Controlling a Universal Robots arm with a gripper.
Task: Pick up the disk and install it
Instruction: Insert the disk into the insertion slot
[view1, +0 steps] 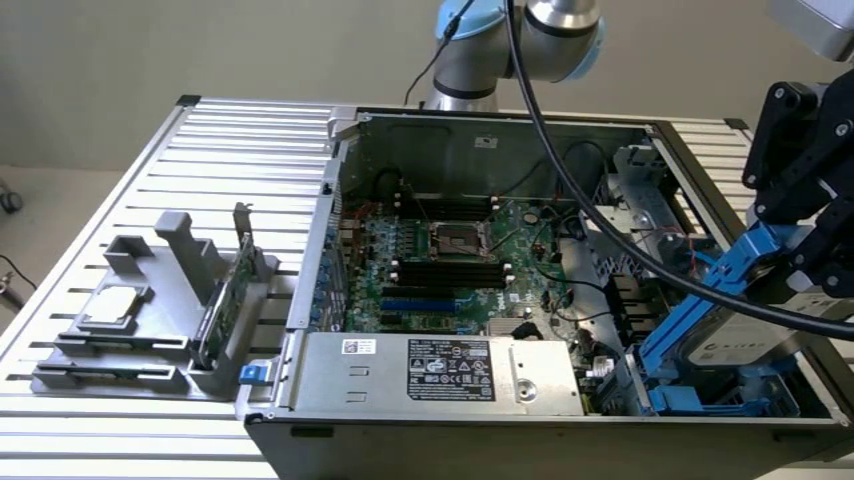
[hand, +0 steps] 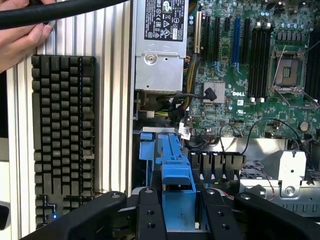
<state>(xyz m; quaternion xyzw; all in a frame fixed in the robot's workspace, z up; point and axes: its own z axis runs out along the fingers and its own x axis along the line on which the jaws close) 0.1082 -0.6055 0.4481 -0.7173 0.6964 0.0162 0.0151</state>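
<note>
The disk (view1: 745, 345) is a silver-grey drive with blue carrier rails. It hangs tilted over the drive bay (view1: 681, 400) at the exterior view's right end of the open computer case (view1: 334, 190). My gripper (view1: 797, 272) is opening at its upper end. In the wrist view the disk's blue carrier (hand: 176, 167) sticks out between my black fingers (hand: 149, 216), and my gripper (hand: 177, 217) is opening around it. The disk's lower end reaches down among the blue bay rails; whether it touches them I cannot tell.
Inside the case lie the motherboard (view1: 441, 260) and a grey power supply (view1: 427, 370). A thick black cable (view1: 587, 200) runs across the case. A grey holder (view1: 147, 320) on the exterior view's left carries a small silver chip (view1: 118, 300) and a green card (view1: 220, 300). A keyboard (hand: 62, 140) and a hand (hand: 20, 40) lie beside the case.
</note>
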